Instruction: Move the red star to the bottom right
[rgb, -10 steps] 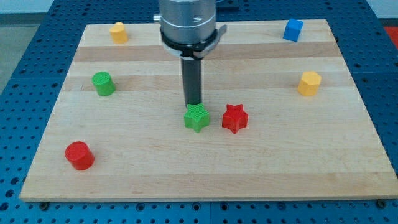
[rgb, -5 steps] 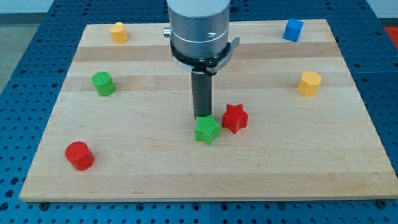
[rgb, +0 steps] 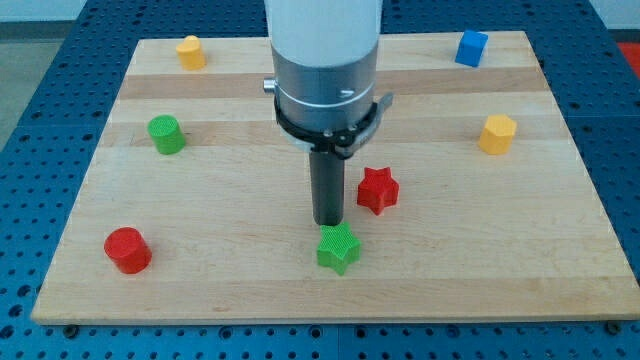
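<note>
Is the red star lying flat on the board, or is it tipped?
Flat. The red star shows its whole star-shaped top face and sits level on the board.

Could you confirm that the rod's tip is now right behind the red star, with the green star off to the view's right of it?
Not quite: the camera view shows my tip right behind the green star, at its top edge. The red star is the one off to the view's right, apart from the rod.

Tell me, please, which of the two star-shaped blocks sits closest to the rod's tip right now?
The green star, directly below my tip in the view. The red star stands apart, up and to the view's right of the tip.
</note>
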